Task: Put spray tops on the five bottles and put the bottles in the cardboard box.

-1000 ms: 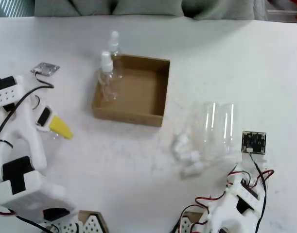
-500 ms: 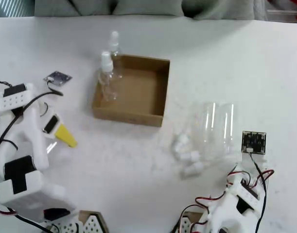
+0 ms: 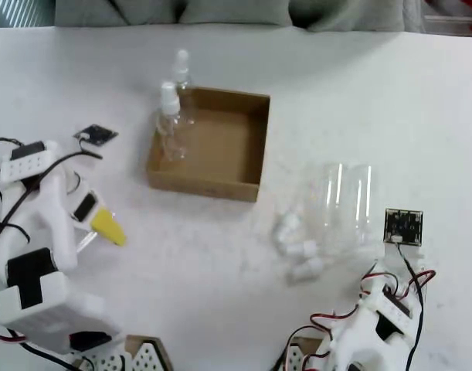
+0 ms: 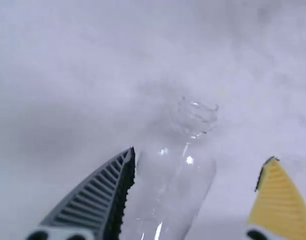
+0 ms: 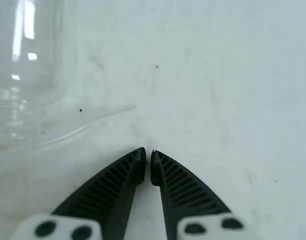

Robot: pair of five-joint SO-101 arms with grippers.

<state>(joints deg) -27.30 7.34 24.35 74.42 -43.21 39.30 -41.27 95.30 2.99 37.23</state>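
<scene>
Where spray tops [image 3: 301, 249] lie, bottles [image 3: 348, 205] beside.

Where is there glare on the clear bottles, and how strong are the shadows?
High view: white glare streaks run along the lying bottles, and shadows on the table are faint. Left wrist view: small bright spots on the capless bottle. Right wrist view: bright streaks on a bottle at the frame's edge, with barely any shadow.

You're at a white table [image 3: 375, 93] in what looks like a home lounge: grey sofa cushions [image 3: 232, 11] line its far edge, and loose red-and-black wires [image 3: 375, 280] hang off the hobby-built right arm [image 3: 371, 331].
</scene>
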